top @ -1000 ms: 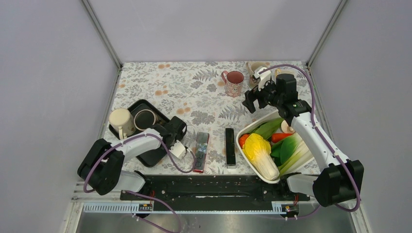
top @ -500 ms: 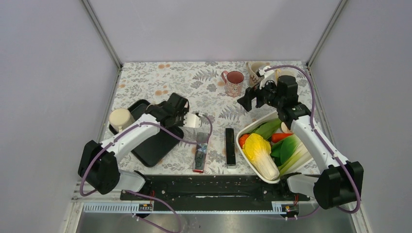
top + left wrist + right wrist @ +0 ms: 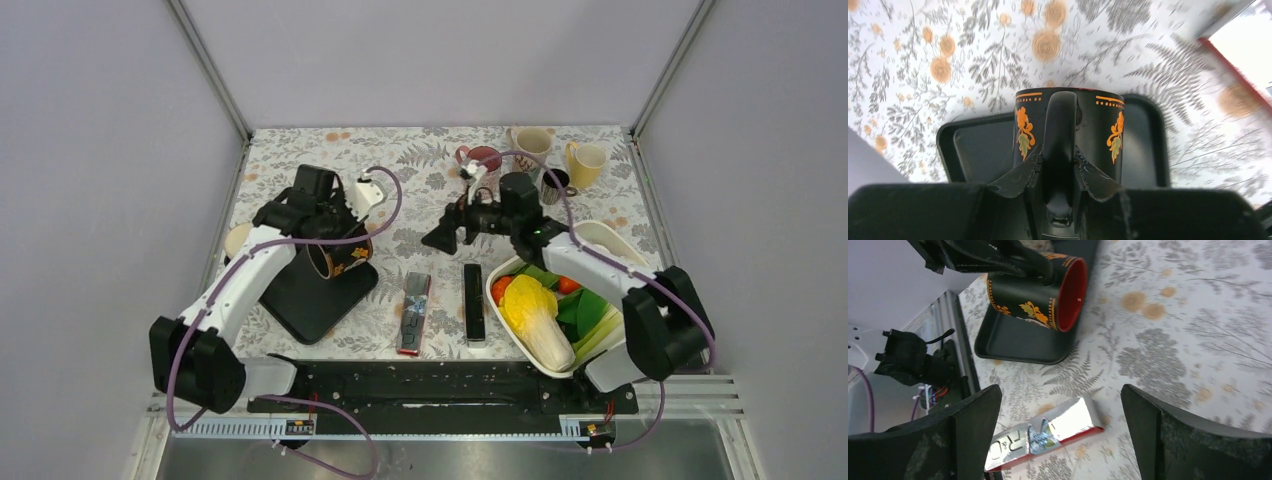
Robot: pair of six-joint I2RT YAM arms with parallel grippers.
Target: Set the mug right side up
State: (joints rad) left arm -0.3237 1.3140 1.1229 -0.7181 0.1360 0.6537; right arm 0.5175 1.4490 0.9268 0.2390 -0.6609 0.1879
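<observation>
The mug (image 3: 1098,135) looks like glazed clay. Its black outside is smooth and shiny, and the red inside shines too. The tray (image 3: 978,155) looks like black plastic, smooth and a bit dull. The tablecloth (image 3: 400,190) is flat and smooth with no shine. The box (image 3: 1048,430) is stiff, with a smooth and very shiny silver face. The basket (image 3: 612,238) looks like smooth white plastic. The fingers (image 3: 973,435) of the right gripper (image 3: 1060,392) look like dull black plastic with a grainy face.

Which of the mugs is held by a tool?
The black mug with orange flowers and red inside: the left tool grips its handle. The right tool is open, holding none.
</observation>
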